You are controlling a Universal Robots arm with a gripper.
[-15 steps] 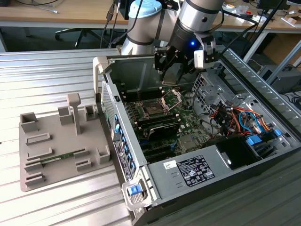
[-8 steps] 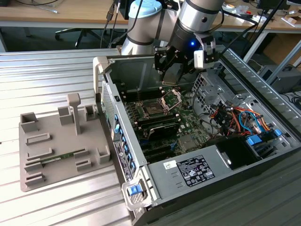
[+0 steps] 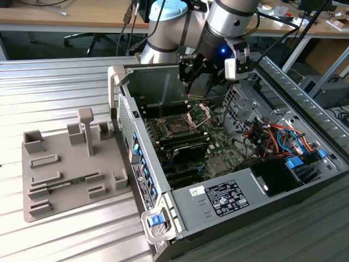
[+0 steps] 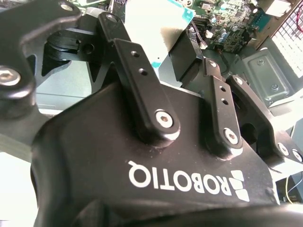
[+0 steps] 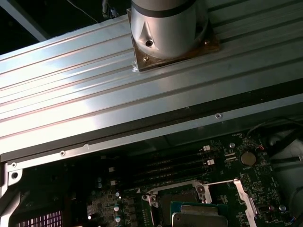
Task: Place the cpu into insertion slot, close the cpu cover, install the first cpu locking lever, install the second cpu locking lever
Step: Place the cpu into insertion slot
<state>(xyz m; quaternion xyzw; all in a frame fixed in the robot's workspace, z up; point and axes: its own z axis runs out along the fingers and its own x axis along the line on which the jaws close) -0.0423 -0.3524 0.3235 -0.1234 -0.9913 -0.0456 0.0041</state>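
Note:
In the exterior view my gripper (image 3: 199, 93) hangs inside the open computer case, just above the green board. The cpu (image 5: 199, 216), a silver-topped chip with a green edge, sits between my fingers (image 4: 142, 71), and the gripper is part open. The cpu (image 4: 151, 23) also shows pale and teal-edged in the second wrist view. Below it lies the insertion slot (image 3: 177, 127), a dark square socket with a metal rim, also seen as the insertion slot (image 5: 165, 208) in the first wrist view. The cpu cover (image 3: 199, 113) stands raised beside the slot.
The case walls (image 3: 122, 103) close in the board. Coloured cables (image 3: 267, 136) and drive bays fill the exterior view's right. Long black memory slots (image 3: 185, 148) run near the socket. A grey fixture tray (image 3: 65, 169) lies on the ribbed metal table at the left.

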